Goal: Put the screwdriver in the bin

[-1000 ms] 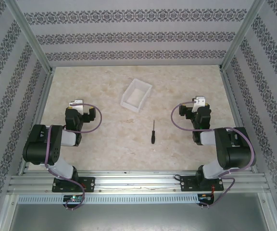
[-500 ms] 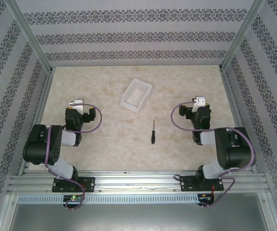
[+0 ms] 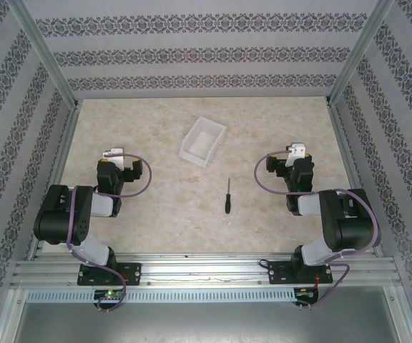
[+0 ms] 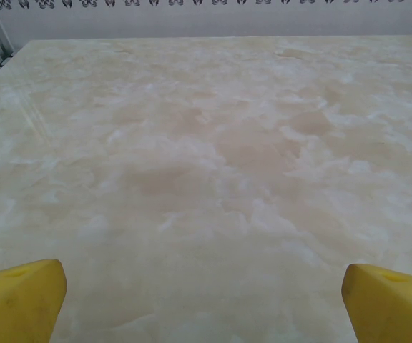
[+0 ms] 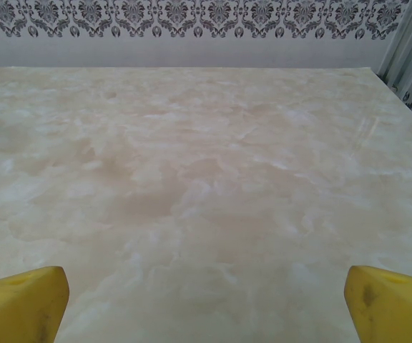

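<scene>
Screwdriver (image 3: 227, 196) lay untouched near the bin (image 3: 203, 141).
Left tool (image 3: 113, 156) and right tool (image 3: 297, 151) gaped empty; best to pinch the handle crosswise.

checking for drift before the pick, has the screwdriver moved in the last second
No. The screwdriver lies where it was, at the same angle and the same gap from the white bin in the top view.

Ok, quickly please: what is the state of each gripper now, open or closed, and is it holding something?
Left gripper: open, holding nothing.
Right gripper: open, holding nothing.
</scene>
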